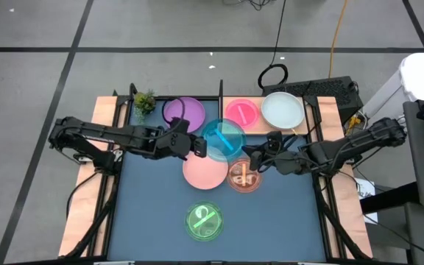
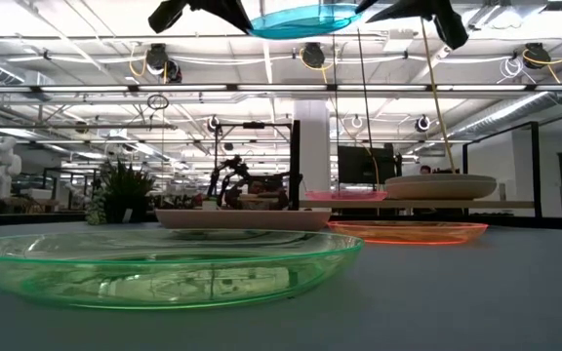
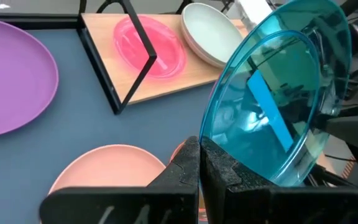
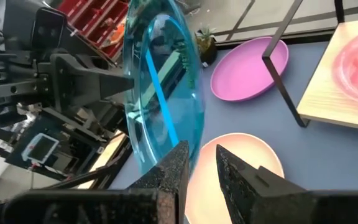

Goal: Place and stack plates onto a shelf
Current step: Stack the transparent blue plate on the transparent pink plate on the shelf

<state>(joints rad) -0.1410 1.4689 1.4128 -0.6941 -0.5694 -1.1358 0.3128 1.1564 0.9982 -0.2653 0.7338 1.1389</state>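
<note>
Cyan plate (image 1: 223,138): lifted clear of the worktop (image 1: 285,221), pinched at the rim by left hand, right hand closing on the opposite rim, blue stick piece inside
Left hand (image 1: 195,147): clamped tight on cyan rim
Right hand (image 1: 250,156): partly closed on the other rim
Pink plate (image 1: 205,171): flat on worktop directly below the hands
Orange plate (image 1: 244,177): just under right hand, stick pieces inside
Purple plate (image 1: 183,112): beyond left hand, beside shelf
Shelf (image 1: 271,125): beyond both hands, carrying magenta plate (image 1: 241,112) and pale plate (image 1: 282,110)
Green plate (image 1: 205,222): well apart, nearer the front edge, stick pieces inside
</note>
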